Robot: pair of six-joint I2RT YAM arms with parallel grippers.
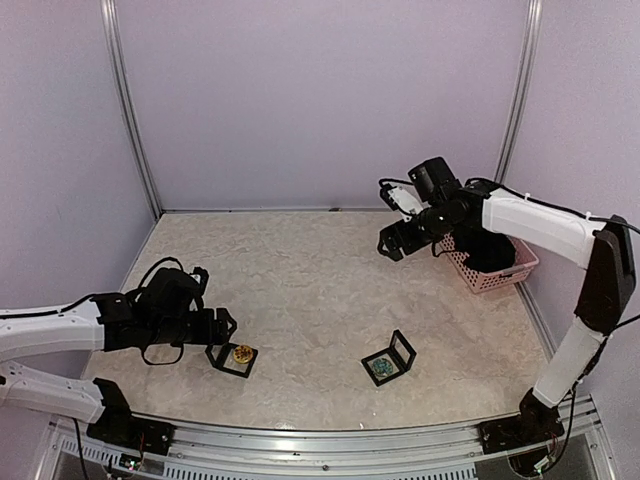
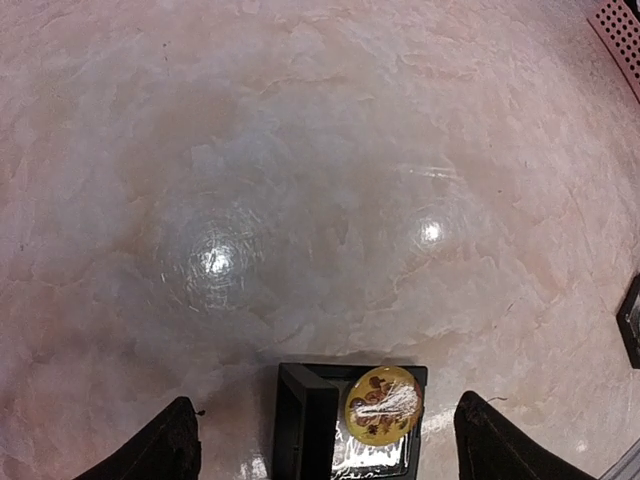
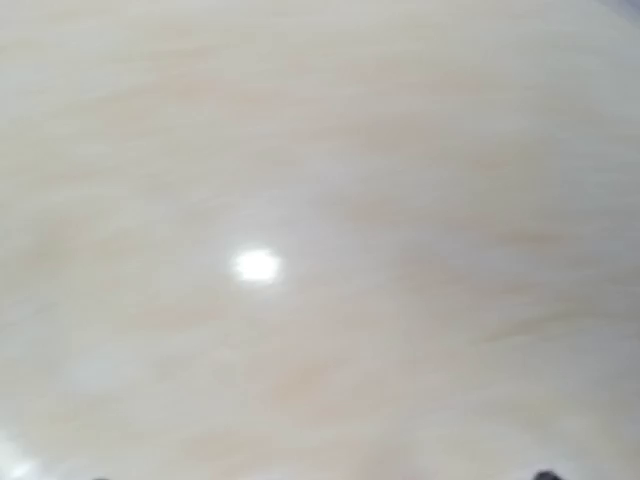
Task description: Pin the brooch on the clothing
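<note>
The pink basket (image 1: 500, 278) is taken as the reference point. The clothing (image 1: 490, 253) is seen only as a black mass lying inside that basket; no marking on it can be made out.

The right claw (image 1: 392, 238) is held in the air just left of the basket, over the marble-patterned tabletop (image 1: 300, 270). The right wrist view is blurred. Only two dark fingertips (image 3: 545, 474) are caught, at opposite ends of its lower edge. The claw is therefore read as spread wide, with nothing between the jaws.

Well apart from the basket, toward the near left, an open black display box (image 1: 230, 360) is set with its lid raised. A yellow-orange brooch (image 2: 382, 403) is laid on the cushion inside it. The left claw (image 2: 330, 442) is placed low at this box. Its fingers (image 2: 165, 450) are spread wide, one on either side of the box. No contact with the box or the brooch can be made out.

Between this box and the basket, toward the near edge, a second open black box (image 1: 400, 350) is placed. A teal brooch (image 1: 381, 369) is contained in it.
</note>
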